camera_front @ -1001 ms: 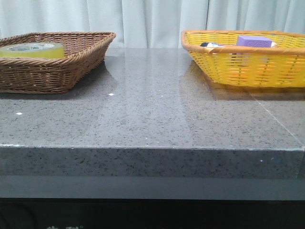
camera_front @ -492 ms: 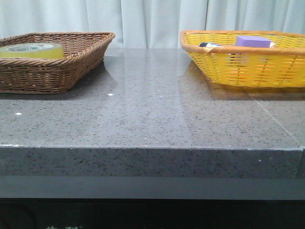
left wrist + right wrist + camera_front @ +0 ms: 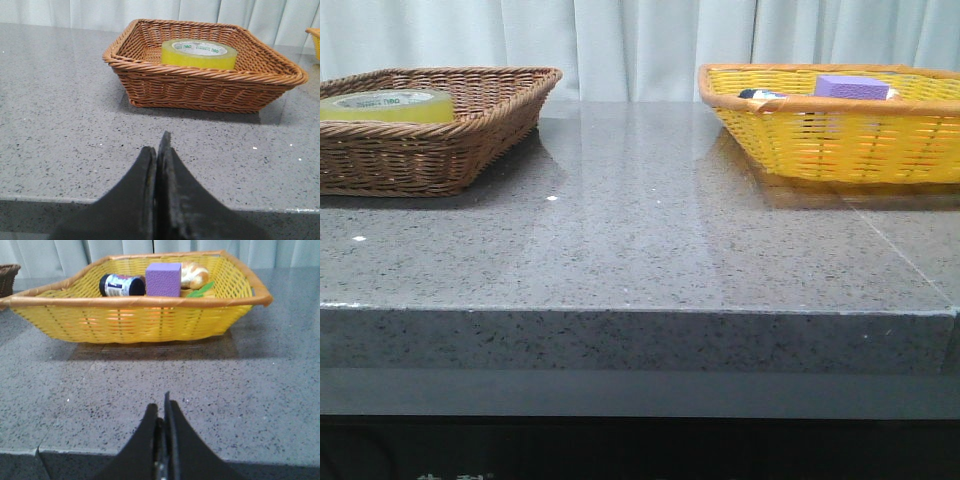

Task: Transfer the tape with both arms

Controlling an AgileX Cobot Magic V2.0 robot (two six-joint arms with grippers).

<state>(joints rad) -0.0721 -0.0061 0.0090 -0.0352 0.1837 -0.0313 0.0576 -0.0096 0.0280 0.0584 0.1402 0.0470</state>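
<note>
The tape [image 3: 388, 104] is a wide yellow roll with a white core and green lettering; it lies flat in the brown wicker basket [image 3: 470, 140] at the table's far left, and shows as the tape [image 3: 199, 53] in the left wrist view. My left gripper [image 3: 157, 150] is shut and empty, low at the table's near edge, well short of that brown basket [image 3: 200, 90]. My right gripper [image 3: 160, 407] is shut and empty too, at the near edge facing the yellow basket [image 3: 135, 322]. Neither arm shows in the front view.
The yellow basket [image 3: 840, 140] at the far right holds a purple block [image 3: 163, 279], a dark jar [image 3: 121, 285] lying on its side, a bread-like piece [image 3: 195, 274] and a green item [image 3: 200, 290]. Grey stone tabletop [image 3: 640, 230] lies between the baskets; curtains hang behind.
</note>
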